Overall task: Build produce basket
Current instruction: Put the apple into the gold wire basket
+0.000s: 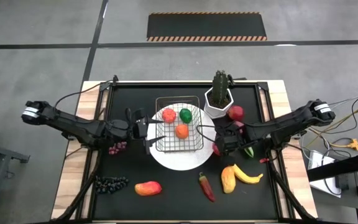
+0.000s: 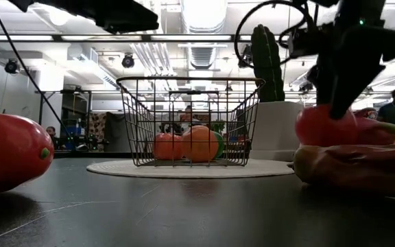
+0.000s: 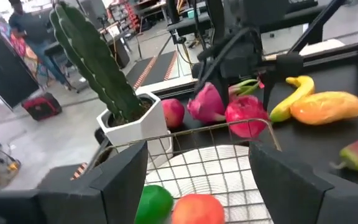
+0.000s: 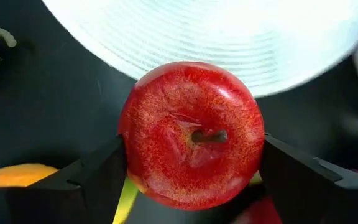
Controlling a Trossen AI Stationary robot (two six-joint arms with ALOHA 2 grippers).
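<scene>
Right gripper [image 4: 191,165], jaws closing around a red apple [image 4: 191,134] at the plate's [image 1: 166,158] four o'clock; lifting it into the basket [image 1: 179,127] comes next. Left gripper [image 3: 197,180] waits, jaws wide, empty.

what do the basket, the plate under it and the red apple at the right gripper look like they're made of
Basket: thin dark metal wire in an open grid; you see straight through its sides.
Plate: white, matte, with fine concentric ridges, possibly woven or moulded plastic; hard to tell.
Red apple: glossy, speckled red skin with a moulded stem dimple, probably plastic. The right gripper has a finger at each side of it.
</scene>
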